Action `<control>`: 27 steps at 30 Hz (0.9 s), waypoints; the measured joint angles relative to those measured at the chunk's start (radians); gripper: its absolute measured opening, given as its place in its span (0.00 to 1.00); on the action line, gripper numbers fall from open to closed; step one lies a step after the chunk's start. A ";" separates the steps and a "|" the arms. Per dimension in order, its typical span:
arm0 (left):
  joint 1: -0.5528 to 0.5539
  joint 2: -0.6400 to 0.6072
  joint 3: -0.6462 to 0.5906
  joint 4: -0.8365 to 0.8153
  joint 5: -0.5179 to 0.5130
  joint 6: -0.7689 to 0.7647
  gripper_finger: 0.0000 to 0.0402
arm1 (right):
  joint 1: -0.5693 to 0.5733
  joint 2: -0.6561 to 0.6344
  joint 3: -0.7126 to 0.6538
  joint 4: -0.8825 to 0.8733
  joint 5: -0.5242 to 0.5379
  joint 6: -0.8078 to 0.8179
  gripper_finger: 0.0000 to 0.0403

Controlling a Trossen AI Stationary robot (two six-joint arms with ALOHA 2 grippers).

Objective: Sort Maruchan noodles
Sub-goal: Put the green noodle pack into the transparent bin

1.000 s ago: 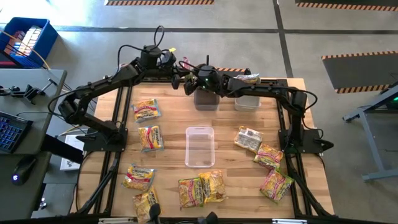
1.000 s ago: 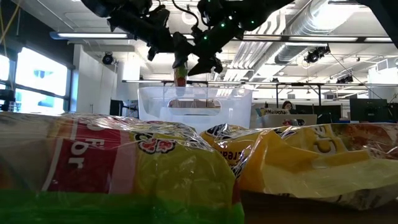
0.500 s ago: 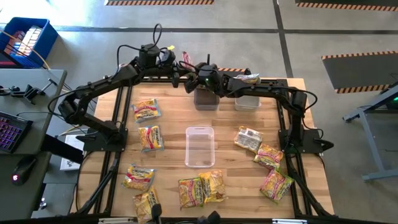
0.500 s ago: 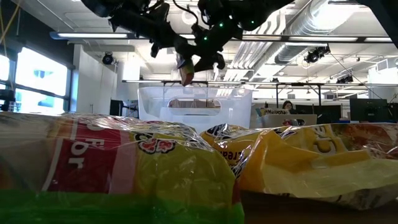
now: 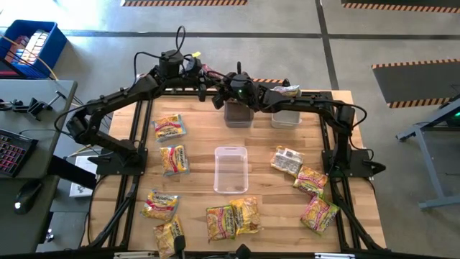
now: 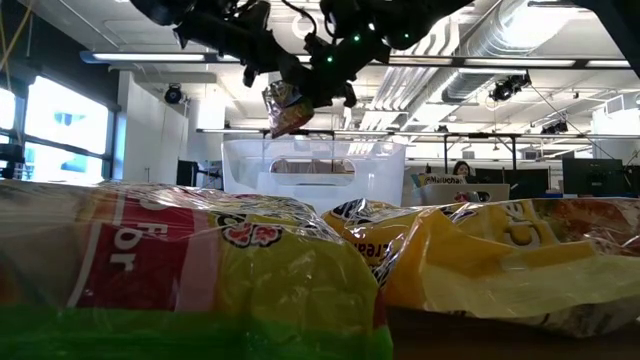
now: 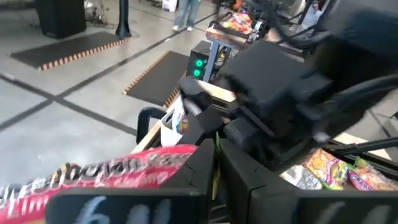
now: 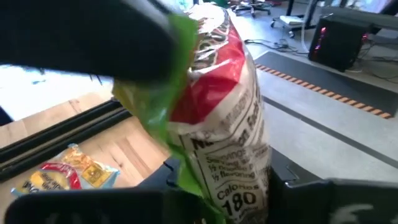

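Fingers [image 6: 262, 70] of both arms pinch one red-and-green packet [image 6: 285, 108] above the bins [image 5: 239, 114].

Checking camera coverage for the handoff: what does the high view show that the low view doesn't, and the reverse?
High only: the wooden table laid out, the loose packets spread across it and the clear bin at its centre.
Low only: the red-and-green packet hanging in the air above a clear bin, with the room behind.
Both: the left hand and the right hand meeting at the table's far edge.
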 joint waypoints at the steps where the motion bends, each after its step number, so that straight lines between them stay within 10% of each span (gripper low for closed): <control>1: 0.003 -0.005 0.000 0.000 0.002 0.013 0.06 | 0.000 0.000 0.000 -0.005 -0.001 -0.003 0.21; 11: 0.039 -0.156 -0.057 -0.003 -0.003 0.146 0.20 | -0.009 -0.037 0.000 -0.070 -0.073 -0.080 0.21; 18: 0.028 -0.332 -0.357 0.286 0.003 0.143 0.21 | -0.024 -0.133 0.000 -0.185 -0.140 -0.187 0.21; 27: 0.025 -0.437 -0.646 0.584 0.004 0.116 0.20 | -0.091 -0.259 -0.001 -0.349 -0.551 -0.309 0.21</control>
